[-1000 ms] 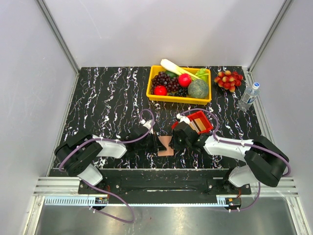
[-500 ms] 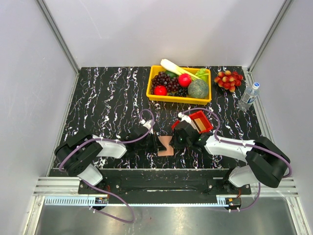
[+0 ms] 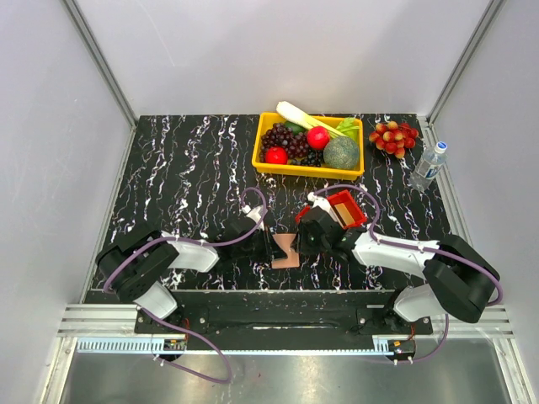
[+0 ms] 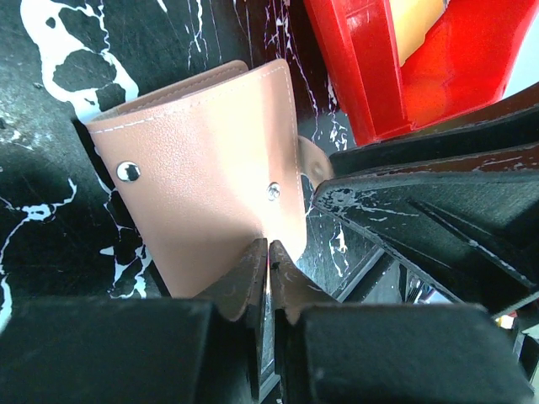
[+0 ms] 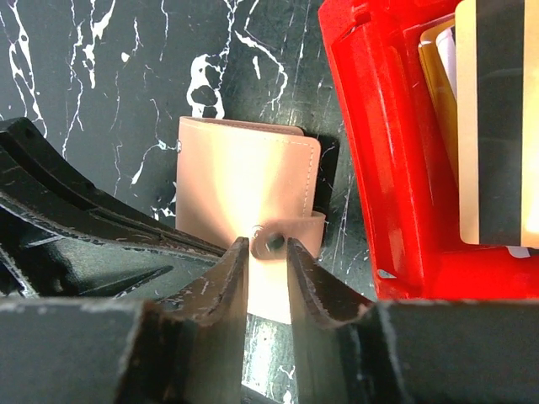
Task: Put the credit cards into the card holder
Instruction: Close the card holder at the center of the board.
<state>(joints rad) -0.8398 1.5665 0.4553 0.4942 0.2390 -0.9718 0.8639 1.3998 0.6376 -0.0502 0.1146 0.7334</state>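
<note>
Left end effector [image 4: 268, 246], clenched on the card holder [image 4: 202, 194] beside the red tray [image 5: 379, 168] of credit cards [image 5: 493, 126], should anchor it while the right end effector [image 5: 268, 244], grip unclear, peels the snap tab [image 5: 307, 231] open.

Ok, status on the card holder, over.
Left gripper shut on card holder edge. Right gripper straddling its snap tab, grip unclear. Credit cards in red tray alongside. Nothing blocking.

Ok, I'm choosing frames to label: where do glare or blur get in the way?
Top external: evenly lit and sharp, though the card holder is tiny. Left wrist: left gripper blurred up close, white glare on the red tray. Right wrist: right gripper soft, tray walls glossy, credit cards clear.
</note>
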